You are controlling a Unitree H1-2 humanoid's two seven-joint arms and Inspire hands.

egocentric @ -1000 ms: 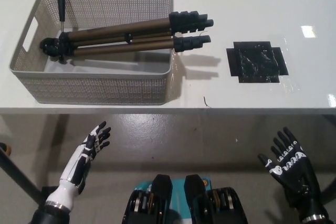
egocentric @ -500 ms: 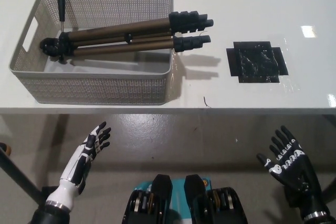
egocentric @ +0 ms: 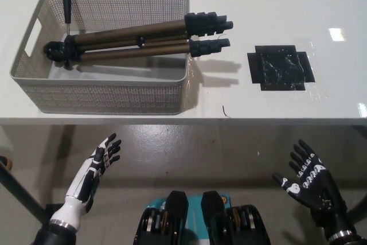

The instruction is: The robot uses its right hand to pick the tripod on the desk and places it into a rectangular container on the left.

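A folded tripod (egocentric: 137, 41) lies in a pale perforated container (egocentric: 109, 93) on the white desk (egocentric: 275, 4), its black feet jutting over the right rim. Below the desk, the right hand (egocentric: 309, 185) and left hand (egocentric: 94, 170) are both spread wide, holding nothing.

From my remote station, I see a white desk (egocentric: 275, 4) carrying a grey perforated rectangular container (egocentric: 109, 93) at its left, a black square patch of tape (egocentric: 280, 68) well apart to the right, and a small dark scrap (egocentric: 225, 111) near the front edge.
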